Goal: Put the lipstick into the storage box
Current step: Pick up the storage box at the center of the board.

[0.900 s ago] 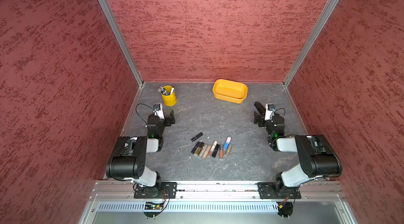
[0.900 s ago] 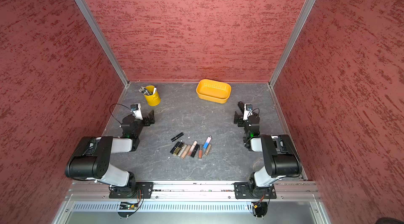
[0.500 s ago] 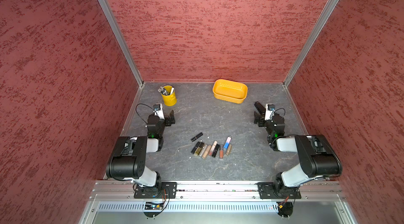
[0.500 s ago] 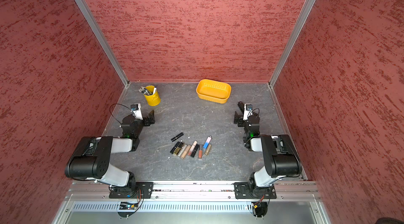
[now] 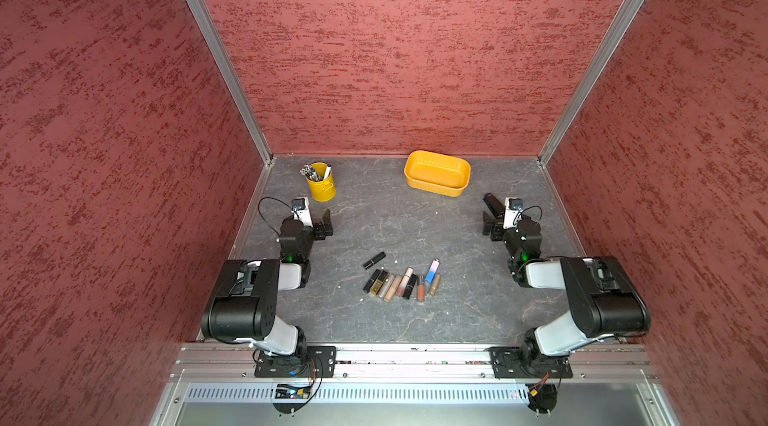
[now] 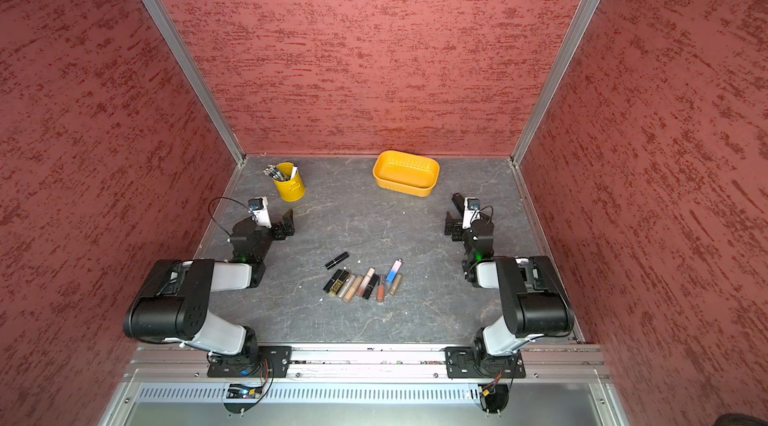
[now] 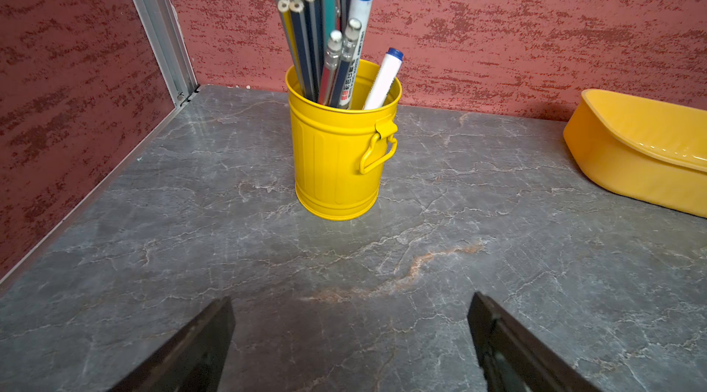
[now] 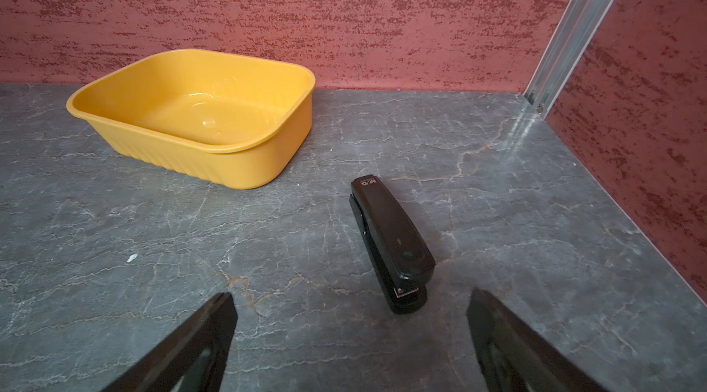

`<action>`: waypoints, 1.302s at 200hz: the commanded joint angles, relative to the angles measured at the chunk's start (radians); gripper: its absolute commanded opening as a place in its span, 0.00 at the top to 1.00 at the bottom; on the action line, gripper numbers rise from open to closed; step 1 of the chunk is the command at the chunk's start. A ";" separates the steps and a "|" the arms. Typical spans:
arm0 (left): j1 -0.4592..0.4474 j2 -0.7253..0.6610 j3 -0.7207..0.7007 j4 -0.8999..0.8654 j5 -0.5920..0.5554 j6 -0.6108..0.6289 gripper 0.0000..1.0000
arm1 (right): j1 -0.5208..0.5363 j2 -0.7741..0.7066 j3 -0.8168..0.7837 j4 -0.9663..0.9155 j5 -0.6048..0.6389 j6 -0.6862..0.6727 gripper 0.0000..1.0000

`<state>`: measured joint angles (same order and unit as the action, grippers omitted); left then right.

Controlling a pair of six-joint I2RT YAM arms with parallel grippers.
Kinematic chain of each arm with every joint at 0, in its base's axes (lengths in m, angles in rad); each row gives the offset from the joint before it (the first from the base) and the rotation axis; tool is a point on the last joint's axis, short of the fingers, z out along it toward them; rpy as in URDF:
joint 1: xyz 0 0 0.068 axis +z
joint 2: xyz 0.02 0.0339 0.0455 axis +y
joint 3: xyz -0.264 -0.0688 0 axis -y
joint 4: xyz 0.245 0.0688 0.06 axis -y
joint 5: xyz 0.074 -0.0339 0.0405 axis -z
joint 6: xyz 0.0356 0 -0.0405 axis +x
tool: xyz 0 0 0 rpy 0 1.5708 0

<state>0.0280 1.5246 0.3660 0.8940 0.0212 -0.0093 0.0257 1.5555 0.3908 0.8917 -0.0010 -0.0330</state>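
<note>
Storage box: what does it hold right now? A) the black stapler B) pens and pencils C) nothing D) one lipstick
C: the right wrist view looks straight into the storage box and shows only its bare floor, while in a top view the lipsticks lie grouped well short of it.

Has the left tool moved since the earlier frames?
No. In a top view the left tool keeps the same spot just short of the yellow pen bucket, jaws open.
</note>
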 commanded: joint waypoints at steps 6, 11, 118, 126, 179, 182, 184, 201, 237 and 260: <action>0.009 0.006 0.015 -0.006 0.015 0.011 0.00 | -0.003 -0.014 -0.003 0.013 -0.015 0.002 0.01; 0.009 0.007 0.016 -0.005 0.015 0.011 0.00 | -0.003 -0.014 -0.002 0.013 -0.015 0.002 0.01; 0.021 -0.031 0.024 -0.053 0.006 -0.011 0.00 | -0.007 -0.035 0.006 -0.017 0.050 0.034 0.01; 0.021 -0.064 0.039 -0.107 -0.015 -0.017 0.00 | -0.006 -0.068 0.019 -0.066 0.088 0.047 0.01; 0.020 -0.296 0.135 -0.492 -0.130 -0.138 0.00 | -0.006 -0.265 0.270 -0.715 0.239 0.247 0.01; 0.020 -0.309 0.144 -0.519 -0.130 -0.151 0.00 | -0.007 -0.272 0.282 -0.739 0.227 0.255 0.01; 0.021 -0.318 0.149 -0.534 -0.131 -0.159 0.00 | -0.006 -0.275 0.291 -0.754 0.219 0.262 0.01; 0.018 -0.385 0.192 -0.671 -0.118 -0.242 0.00 | -0.006 -0.294 0.366 -0.886 0.148 0.348 0.01; 0.012 -0.461 0.285 -0.890 0.006 -0.377 0.00 | -0.006 -0.280 0.524 -1.110 -0.021 0.482 0.02; -0.008 -0.487 0.320 -0.970 0.100 -0.434 0.00 | -0.006 -0.221 0.643 -1.248 -0.113 0.539 0.02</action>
<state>0.0399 1.0626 0.6483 0.1074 0.0051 -0.3347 0.0223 1.2819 0.9276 -0.1181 0.0223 0.3916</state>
